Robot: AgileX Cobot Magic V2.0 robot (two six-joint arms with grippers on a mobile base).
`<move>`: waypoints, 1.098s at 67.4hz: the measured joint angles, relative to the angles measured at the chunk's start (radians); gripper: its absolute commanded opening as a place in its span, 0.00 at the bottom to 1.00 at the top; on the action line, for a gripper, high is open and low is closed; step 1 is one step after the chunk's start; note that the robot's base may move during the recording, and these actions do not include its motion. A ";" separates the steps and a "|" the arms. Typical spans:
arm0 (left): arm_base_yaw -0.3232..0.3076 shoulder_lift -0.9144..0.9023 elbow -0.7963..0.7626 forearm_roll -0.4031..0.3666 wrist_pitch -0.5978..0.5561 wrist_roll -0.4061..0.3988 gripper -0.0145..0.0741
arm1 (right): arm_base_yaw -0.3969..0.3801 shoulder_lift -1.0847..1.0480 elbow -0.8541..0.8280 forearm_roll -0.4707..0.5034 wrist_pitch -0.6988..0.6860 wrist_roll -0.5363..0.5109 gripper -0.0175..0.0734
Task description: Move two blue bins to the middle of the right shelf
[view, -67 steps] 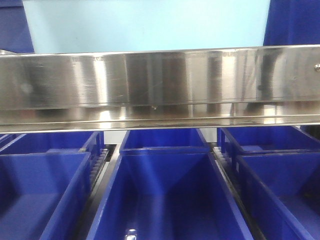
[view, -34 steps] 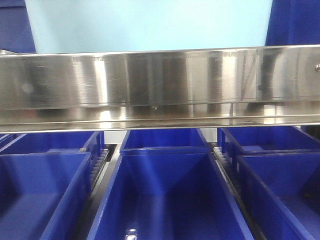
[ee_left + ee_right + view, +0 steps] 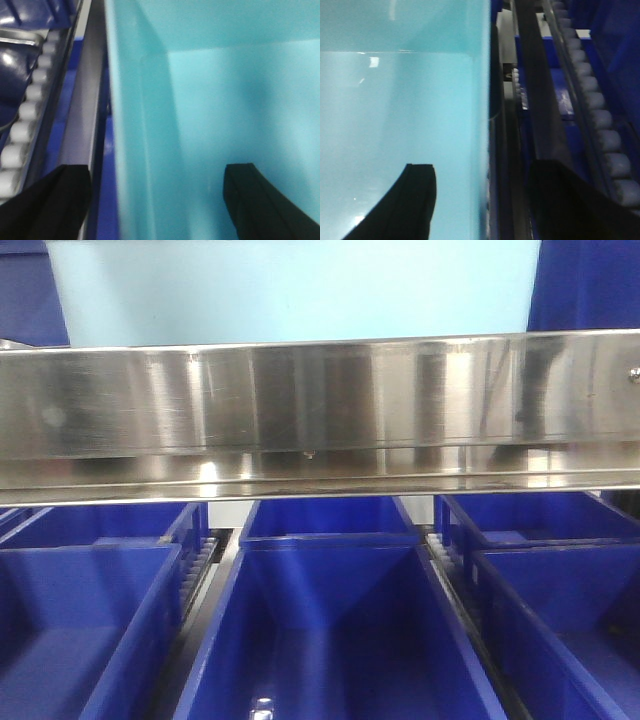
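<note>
A brushed steel shelf rail (image 3: 320,410) is seen across the whole front view, from the left edge to the right edge. Above it the light blue bin (image 3: 290,290) is found, with its front wall rising just behind the rail's upper edge and taking up most of the width there. Whether its base is set down on that shelf level is hidden by the rail. Below the rail the lower level is filled by dark blue bins (image 3: 330,640) in three columns, with a near row at the front edge and a back row (image 3: 325,520) behind it. The columns are parted by roller tracks (image 3: 200,560) of pale rollers. At the light blue bin's left wall the left gripper (image 3: 157,172) is placed astride the rim, with one black finger (image 3: 50,200) outside the bin and the other inside. The right gripper (image 3: 482,170) is set likewise over the right wall, with one of its fingers inside the bin and the other outside, beside a roller track. The fingers are seen apart on either side of each wall, but whether the walls are clamped or merely straddled cannot be told
</note>
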 measured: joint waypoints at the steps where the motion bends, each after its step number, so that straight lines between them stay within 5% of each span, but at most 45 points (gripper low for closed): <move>1: 0.000 -0.002 -0.005 -0.002 0.011 0.000 0.67 | 0.000 0.000 -0.006 0.000 0.017 0.000 0.52; 14: 0.000 -0.011 -0.115 -0.040 0.197 0.002 0.67 | 0.000 -0.001 -0.115 0.048 0.152 -0.029 0.52; 30: 0.029 0.014 -0.275 -0.222 0.398 0.080 0.65 | -0.002 -0.001 -0.154 0.146 0.291 -0.107 0.52; 44: 0.040 0.057 -0.307 -0.259 0.423 0.115 0.61 | -0.062 0.017 -0.167 0.262 0.342 -0.198 0.52; 74: 0.042 0.088 -0.310 -0.301 0.430 0.132 0.61 | -0.094 0.080 -0.223 0.325 0.361 -0.289 0.52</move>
